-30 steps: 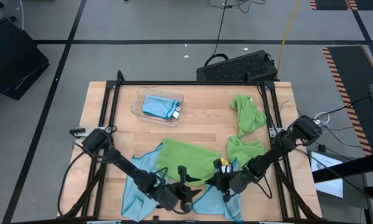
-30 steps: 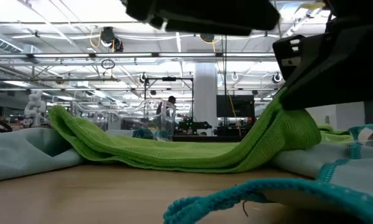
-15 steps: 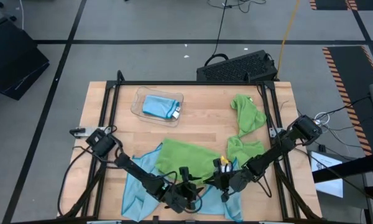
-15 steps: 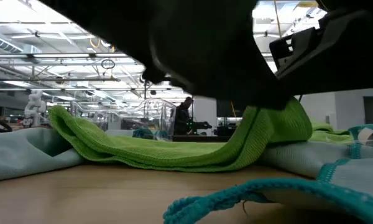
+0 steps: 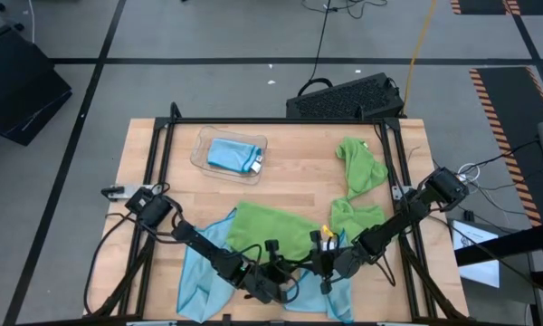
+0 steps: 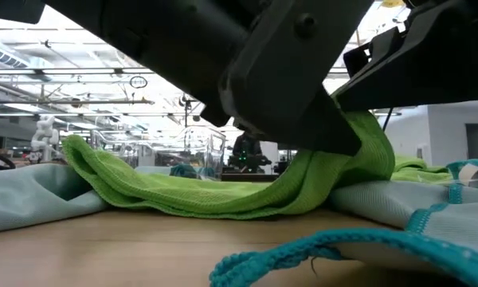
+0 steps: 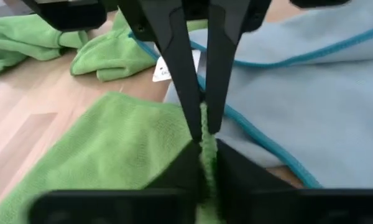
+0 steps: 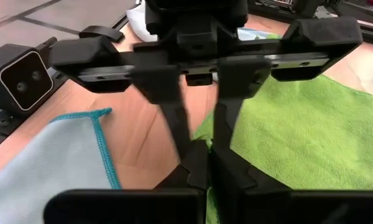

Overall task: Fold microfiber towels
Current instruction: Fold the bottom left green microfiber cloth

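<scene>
- Left gripper (image 7: pixel 202 127) is pinching the green towel (image 5: pixel 267 231) edge at the table's (image 5: pixel 299 167) front; right gripper (image 5: pixel 323 264) is clamping it alongside.
- Clear tray (image 5: pixel 199 152) is holding a folded blue towel (image 5: pixel 231 155).
- Wooden table is standing on grey floor (image 5: pixel 208 36).

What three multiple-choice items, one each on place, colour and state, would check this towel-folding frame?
1. Where is the folded blue towel?
A. in the clear tray
B. under the right arm
C. on the floor

2. What colour is the towel that both grippers meet at?
A. blue
B. white
C. green

3. How is the left gripper?
A. wide open above the table
B. shut on the green towel's edge
C. out of view

Key:
1 A: it lies inside the tray at the table's far side.
2 C: the spread green towel lies over the light blue towel.
3 B: the left wrist view shows its fingers pinching green cloth; the right gripper is alongside.
</scene>
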